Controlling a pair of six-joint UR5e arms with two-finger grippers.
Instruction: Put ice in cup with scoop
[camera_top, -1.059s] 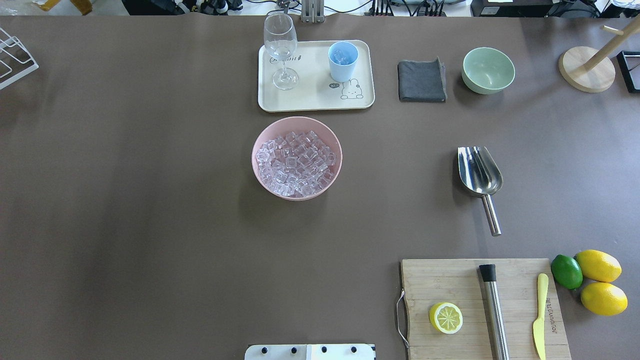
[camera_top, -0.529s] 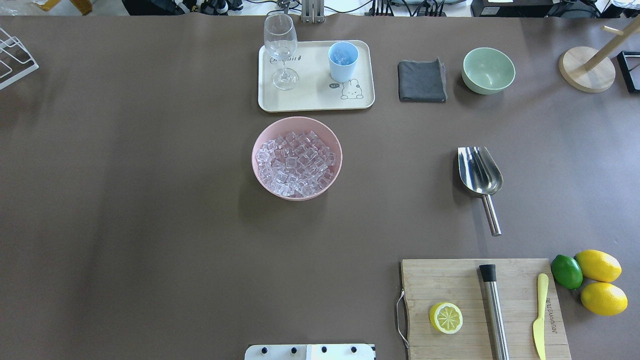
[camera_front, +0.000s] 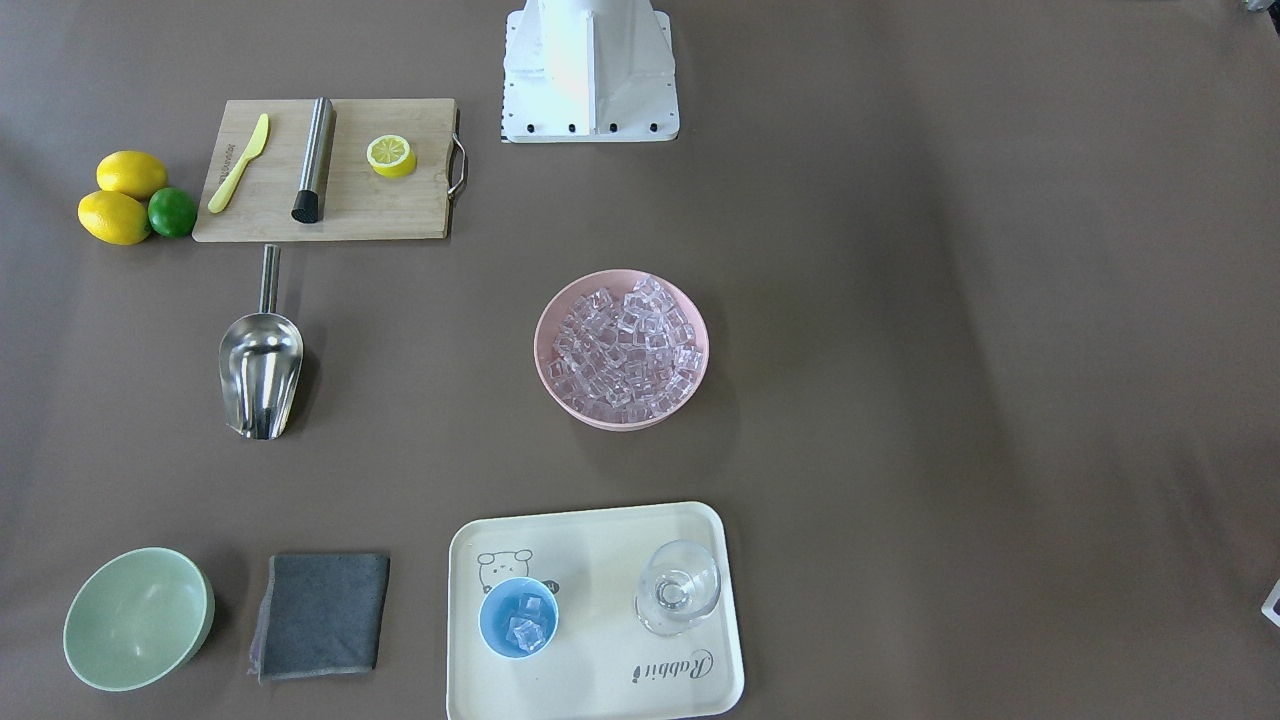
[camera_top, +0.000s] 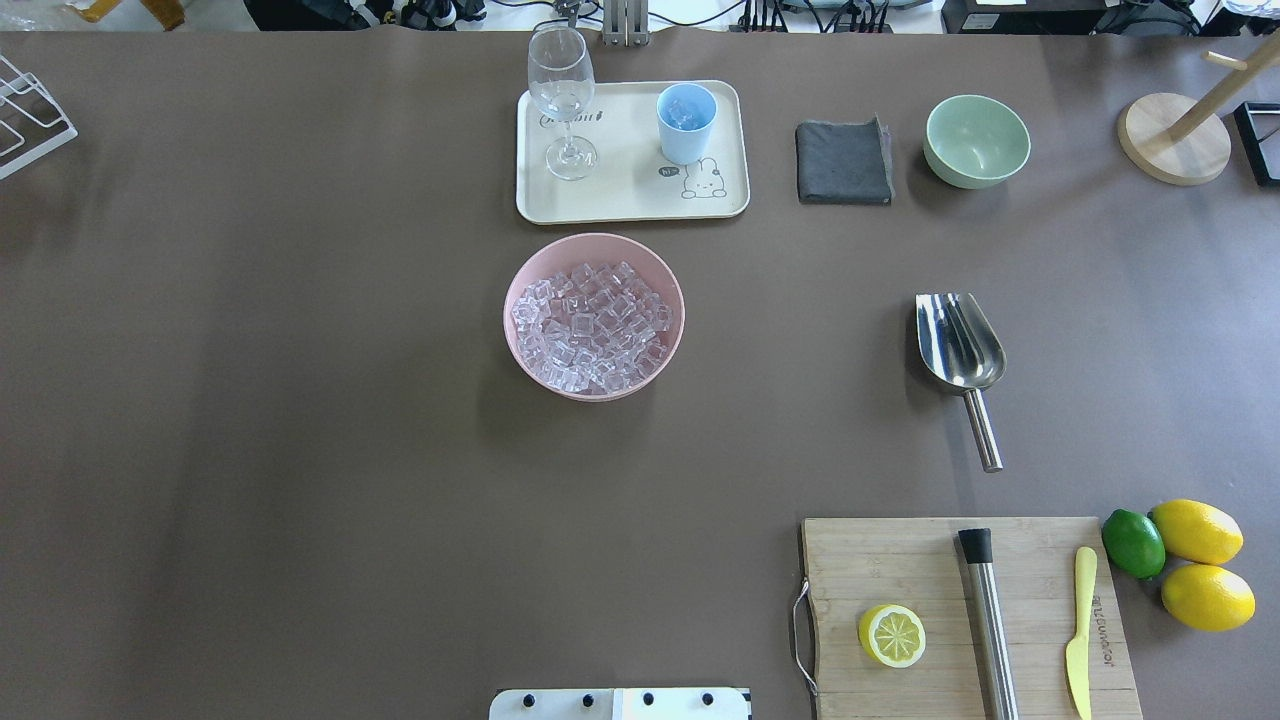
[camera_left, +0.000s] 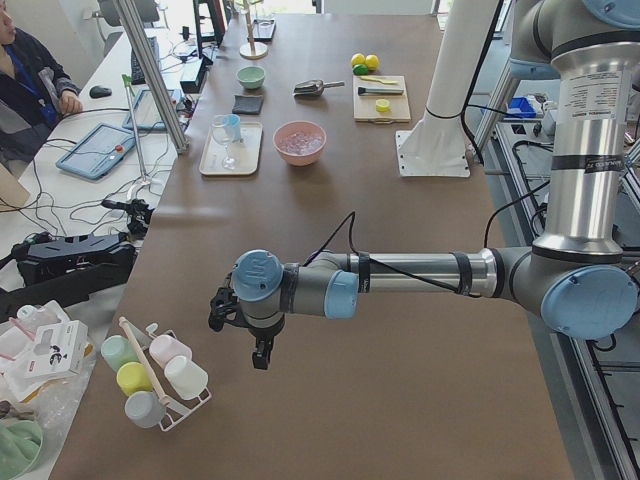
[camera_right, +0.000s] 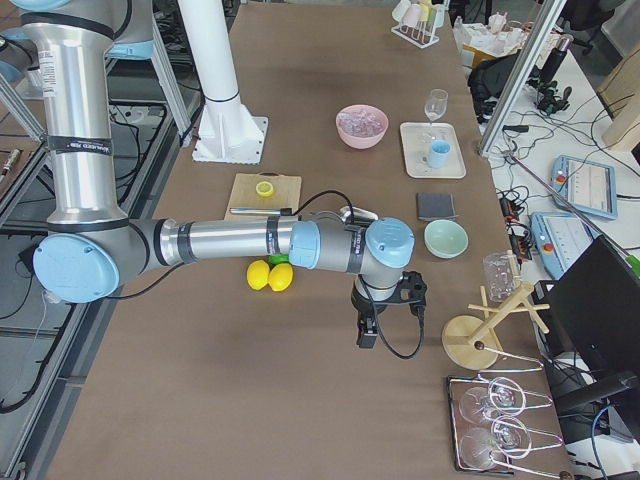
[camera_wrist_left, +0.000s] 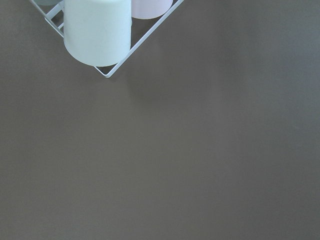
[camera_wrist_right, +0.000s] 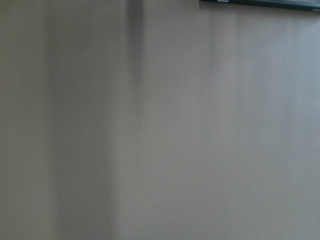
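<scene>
Few ice cubes sit in cup

ice in upright cup, scoop lying apart

Pink bowl is sitting mid-frame on the brown counter. Cream tray above it is carrying an upright wine glass on its left side. Grey cloth and pale green bowl are lying to the tray's right, wooden stand at upper right. Cutting board at lower right is holding a lemon half, steel rod and yellow knife. Lime and two lemons are touching just right of it.
</scene>
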